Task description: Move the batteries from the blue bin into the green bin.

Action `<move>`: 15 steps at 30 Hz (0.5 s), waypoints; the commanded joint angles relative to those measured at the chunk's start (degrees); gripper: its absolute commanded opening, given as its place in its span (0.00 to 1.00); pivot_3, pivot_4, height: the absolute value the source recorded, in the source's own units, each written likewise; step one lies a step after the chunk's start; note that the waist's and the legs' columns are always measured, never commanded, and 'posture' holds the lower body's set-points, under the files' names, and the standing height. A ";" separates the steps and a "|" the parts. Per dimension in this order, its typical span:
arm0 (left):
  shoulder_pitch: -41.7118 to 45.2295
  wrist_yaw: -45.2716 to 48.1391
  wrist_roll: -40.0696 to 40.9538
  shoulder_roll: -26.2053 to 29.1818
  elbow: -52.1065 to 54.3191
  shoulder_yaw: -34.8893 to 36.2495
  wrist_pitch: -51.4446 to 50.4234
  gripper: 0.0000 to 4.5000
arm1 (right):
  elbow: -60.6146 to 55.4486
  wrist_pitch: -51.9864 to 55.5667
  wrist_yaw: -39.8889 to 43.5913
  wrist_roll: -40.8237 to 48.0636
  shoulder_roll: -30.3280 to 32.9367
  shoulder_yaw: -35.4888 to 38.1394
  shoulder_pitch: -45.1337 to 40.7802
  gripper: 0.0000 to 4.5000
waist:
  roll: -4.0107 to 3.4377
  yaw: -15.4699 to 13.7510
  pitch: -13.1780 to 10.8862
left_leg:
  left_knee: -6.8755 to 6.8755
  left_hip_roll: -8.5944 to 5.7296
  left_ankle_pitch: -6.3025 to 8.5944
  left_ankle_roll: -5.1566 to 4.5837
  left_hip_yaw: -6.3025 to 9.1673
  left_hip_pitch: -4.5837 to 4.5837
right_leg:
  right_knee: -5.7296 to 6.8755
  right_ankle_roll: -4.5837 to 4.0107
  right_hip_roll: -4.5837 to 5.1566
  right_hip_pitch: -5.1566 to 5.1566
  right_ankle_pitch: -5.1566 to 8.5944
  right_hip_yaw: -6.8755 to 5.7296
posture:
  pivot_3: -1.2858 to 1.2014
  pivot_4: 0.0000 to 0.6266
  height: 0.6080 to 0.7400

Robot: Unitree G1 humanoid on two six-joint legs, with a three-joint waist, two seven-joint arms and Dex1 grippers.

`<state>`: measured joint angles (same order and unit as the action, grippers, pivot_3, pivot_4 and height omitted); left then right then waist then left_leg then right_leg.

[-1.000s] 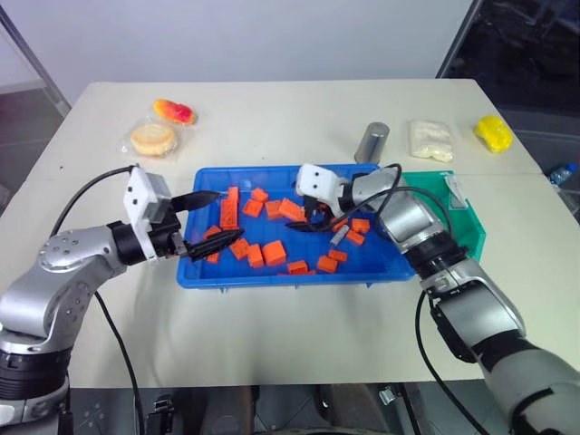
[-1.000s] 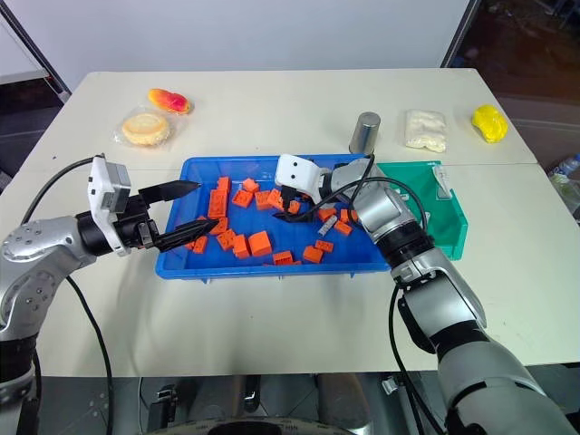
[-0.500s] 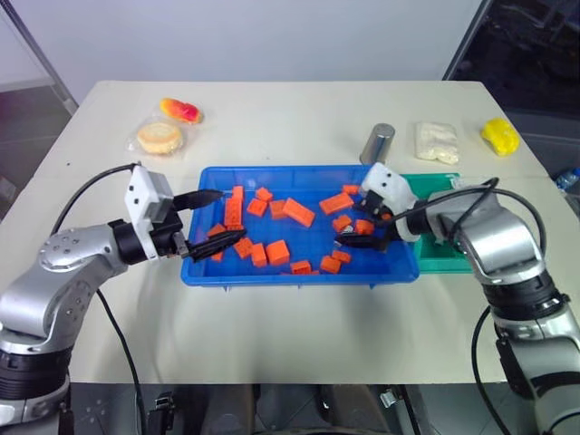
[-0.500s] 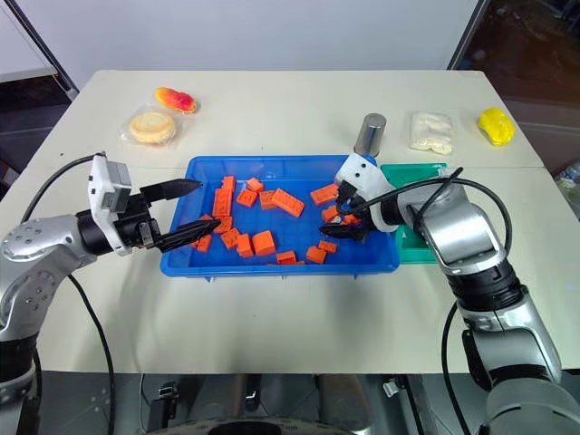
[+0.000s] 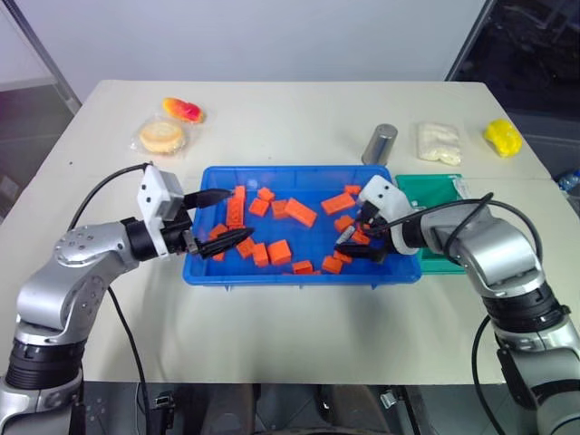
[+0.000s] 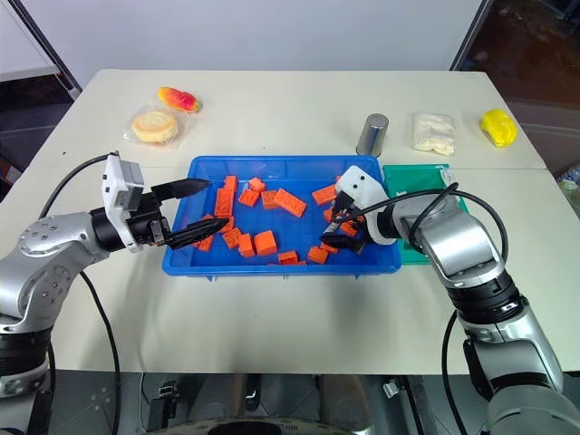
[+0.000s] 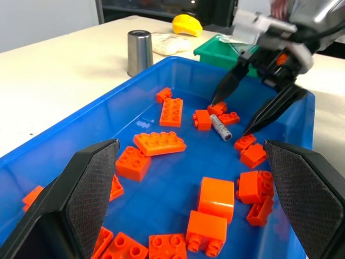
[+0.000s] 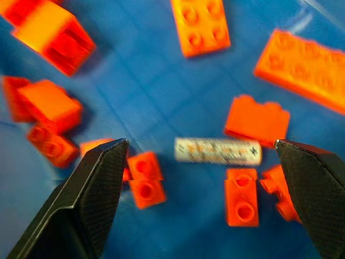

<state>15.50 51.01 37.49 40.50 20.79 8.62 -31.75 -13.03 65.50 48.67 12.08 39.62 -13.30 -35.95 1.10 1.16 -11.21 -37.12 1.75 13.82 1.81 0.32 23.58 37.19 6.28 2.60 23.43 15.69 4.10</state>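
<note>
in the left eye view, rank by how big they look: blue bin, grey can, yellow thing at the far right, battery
1. blue bin
2. grey can and yellow thing: look alike, no ranking
3. battery: barely a sliver

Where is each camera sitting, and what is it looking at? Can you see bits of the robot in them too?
Left eye and right eye views: on the head, looking down at the table; both arms show.
Left wrist view: on the left arm, looking along the blue bin toward the right end effector; its own open fingers show.
Right wrist view: on the right arm, looking down at a battery; its open fingers show.
Shared: both wrist views see that battery among orange blocks.
</note>
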 commanded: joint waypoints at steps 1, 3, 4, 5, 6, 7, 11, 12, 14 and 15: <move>-0.35 -0.36 -0.42 -0.25 1.05 0.74 1.61 1.00 | 1.92 -2.84 0.38 -0.24 0.96 -1.34 -1.29 0.99 | 0.00 0.02 0.00 | 0.00 0.00 0.00 0.00 0.00 0.00 | 0.00 0.00 -0.01 0.00 0.00 0.00 | 0.52 0.24 1.00; -0.55 -0.69 -0.58 -0.54 1.25 0.85 1.74 1.00 | 3.68 -4.49 0.71 -0.60 0.94 -2.60 -1.37 0.99 | 0.01 0.01 0.00 | 0.00 0.00 0.00 0.00 0.00 0.00 | 0.00 0.00 -0.01 0.00 0.00 0.00 | 0.52 0.24 1.00; -0.68 -0.79 -0.62 -0.67 1.32 0.93 1.83 1.00 | 4.91 -5.41 0.61 -0.90 0.62 -3.13 -1.59 0.99 | 0.01 0.00 0.01 | 0.00 0.01 0.00 0.00 0.01 0.00 | 0.00 0.00 -0.01 -0.01 0.00 0.00 | 0.52 0.24 1.00; -0.93 -0.91 -0.68 -0.78 1.51 0.97 1.94 1.00 | 6.05 -6.25 0.57 -1.15 0.36 -3.65 -1.88 0.99 | 0.01 0.00 0.01 | 0.00 0.01 0.00 0.00 0.01 0.00 | 0.00 0.00 0.00 -0.01 0.00 0.00 | 0.52 0.24 1.00; -1.19 -1.00 -0.73 -0.86 1.66 1.01 2.05 1.00 | 6.99 -6.72 0.52 -1.17 -0.01 -3.97 -2.27 0.99 | 0.01 0.00 0.01 | 0.00 0.00 0.00 0.00 0.00 0.00 | 0.00 0.00 0.00 -0.01 0.00 0.00 | 0.52 0.24 1.00; -1.49 -1.07 -0.78 -0.88 1.79 1.04 2.17 1.00 | 7.87 -6.99 0.44 -1.11 -0.55 -4.26 -2.83 0.99 | 0.01 0.00 0.01 | -0.01 0.00 0.00 0.00 0.00 0.00 | 0.00 0.00 0.00 -0.02 0.00 0.00 | 0.52 0.24 1.00; -2.39 -1.53 -1.11 -0.80 2.32 1.04 2.51 1.00 | 9.81 -7.96 0.55 -1.17 -1.86 -5.40 -3.95 0.99 | 0.01 0.00 0.01 | -0.02 0.01 0.00 0.00 0.01 -0.01 | 0.00 0.01 0.00 -0.02 0.00 0.00 | 0.52 0.24 1.00; -2.47 -1.64 -1.09 -0.83 2.41 1.07 2.52 1.00 | 10.19 -8.30 0.69 -1.30 -2.01 -5.74 -4.05 0.99 | 0.01 -0.01 0.01 | -0.02 0.01 0.00 0.00 0.02 -0.01 | 0.01 0.01 0.00 -0.02 0.00 0.00 | 0.52 0.24 1.00; -2.73 -1.90 -1.01 -0.90 2.77 1.16 2.50 1.00 | 10.54 -8.67 0.83 -1.50 -2.14 -6.01 -3.94 0.88 | 0.01 0.00 0.01 | -0.02 0.01 0.00 0.00 0.02 -0.01 | 0.01 0.01 -0.01 -0.02 0.00 0.00 | 0.52 0.24 1.00; -2.79 -2.04 -0.99 -0.95 2.85 1.23 2.51 1.00 | 10.82 -9.18 1.09 -1.79 -1.98 -6.37 -3.89 0.81 | 0.01 0.00 0.01 | -0.02 0.01 0.00 0.00 0.02 -0.01 | 0.00 0.01 0.00 -0.03 0.00 0.00 | 0.52 0.24 1.00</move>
<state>12.90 49.39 36.47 39.45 21.31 8.65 -30.45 -2.77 56.72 49.29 10.69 37.59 -18.82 -39.60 1.12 1.16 -11.20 -37.14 1.76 13.82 1.81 0.33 23.57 37.19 6.29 2.60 23.40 15.68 4.10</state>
